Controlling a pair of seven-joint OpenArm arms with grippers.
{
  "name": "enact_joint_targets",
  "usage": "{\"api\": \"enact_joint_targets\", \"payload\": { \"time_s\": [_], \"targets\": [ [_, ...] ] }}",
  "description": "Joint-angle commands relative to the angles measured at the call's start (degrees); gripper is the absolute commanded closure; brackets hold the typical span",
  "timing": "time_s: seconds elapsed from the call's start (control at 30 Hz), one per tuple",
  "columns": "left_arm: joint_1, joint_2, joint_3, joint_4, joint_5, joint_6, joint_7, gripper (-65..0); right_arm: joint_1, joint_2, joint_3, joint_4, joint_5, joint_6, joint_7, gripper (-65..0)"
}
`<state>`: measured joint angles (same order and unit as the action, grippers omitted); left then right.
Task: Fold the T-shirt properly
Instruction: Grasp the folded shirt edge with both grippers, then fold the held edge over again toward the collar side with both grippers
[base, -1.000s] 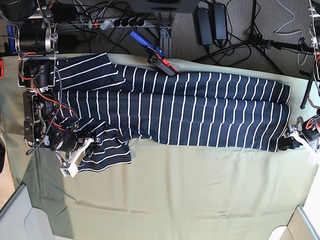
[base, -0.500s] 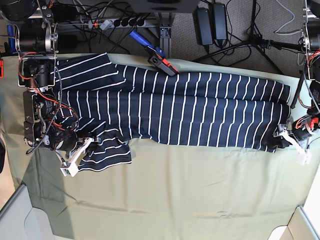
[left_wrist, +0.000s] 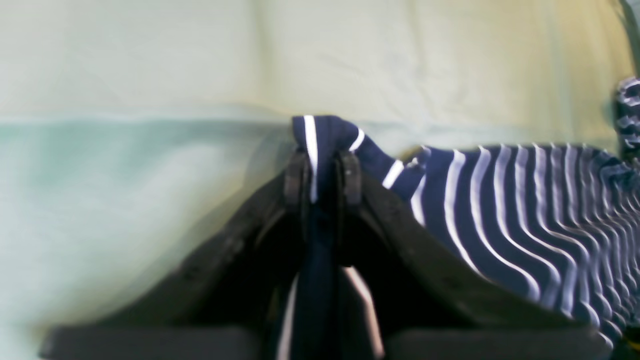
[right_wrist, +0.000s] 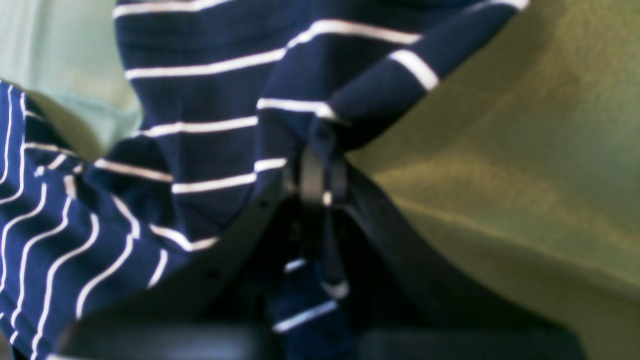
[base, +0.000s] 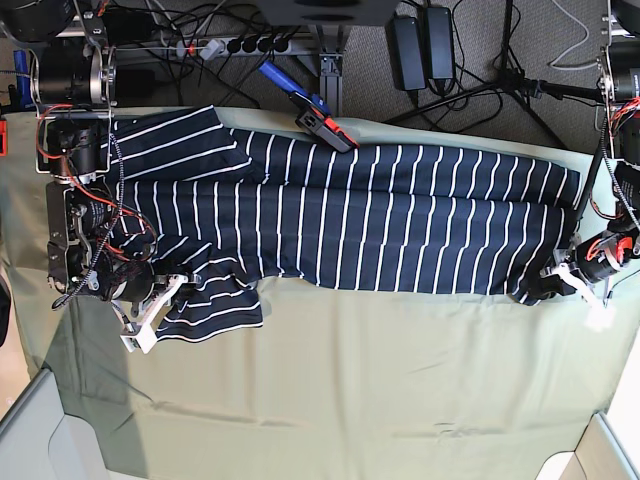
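— Where is the T-shirt (base: 330, 220)?
— Spread sideways over the pale green cloth (base: 330, 390) that covers the surface, a long dark navy band with white stripes. Most of the stripes run up and down it, and a fold line crosses it lengthwise.
— What is the left end effector (left_wrist: 322, 185) doing?
— Grasping the shirt. It has the near corner at that end pinched between its fingertips, and a small tip of striped fabric pokes out past them.
— And the right end effector (right_wrist: 322, 175)?
— That one is clenched on the shirt too, at the opposite end. Fabric bunches at its tips, and a narrow strip stretches away from them. The fingers are blurred up close, so the exact number of layers in the grip is hard to make out.
— How does the shirt lie near the right one?
— A striped flap hangs out toward the near side, beside and under the tips, with its stripes slanting. Behind that arm, another section is folded at an angle, its stripes running diagonally.
— Anything else around?
— A blue and red tool stands out beyond the shirt's far edge, near the middle.
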<state>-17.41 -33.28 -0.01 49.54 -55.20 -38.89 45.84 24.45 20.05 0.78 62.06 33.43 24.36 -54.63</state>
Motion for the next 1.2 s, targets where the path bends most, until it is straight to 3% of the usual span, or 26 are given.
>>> {"api": "enact_joint_targets", "payload": {
  "time_s": [0.0,0.1,0.37,0.57,0.8,0.97,1.17],
  "targets": [
    [-1.33,-1.75,-0.33,2.03,-2.58,-1.11,0.79,-5.0,1.4,1.16,0.24,1.33,1.79,4.04,-1.16,0.0],
    [-1.31,-3.56,-0.33,5.53,-7.5,-1.11,5.66,-1.7,1.07,2.23,0.39,2.95,4.98,4.17,-3.74,0.0],
    [1.22,-8.83,-0.33,17.27,-18.51,-1.11,18.01,-1.2,-6.29,7.54,1.25,19.5,8.17,4.17,-5.99,0.0],
    [7.61,-11.76,-0.33,24.59,-18.86,-1.11,18.73,-1.2,-13.42,9.94,2.47,27.28,9.07,4.17,-6.8,0.0],
    [11.08,-17.27,-0.33,25.22,-18.97,-1.11,18.97,-1.2,-23.85,11.69,11.34,36.63,11.1,4.2,-7.58,0.0],
    [11.1,-18.4,-0.33,25.22,-21.88,-1.11,21.86,-1.2,-30.18,11.67,17.59,40.76,13.11,4.42,-8.41,0.0],
    [12.87,-18.51,-0.33,25.22,-24.85,-1.11,23.63,-1.3,-35.3,11.65,20.26,42.69,13.09,4.39,-8.48,0.0]
  ]
}}
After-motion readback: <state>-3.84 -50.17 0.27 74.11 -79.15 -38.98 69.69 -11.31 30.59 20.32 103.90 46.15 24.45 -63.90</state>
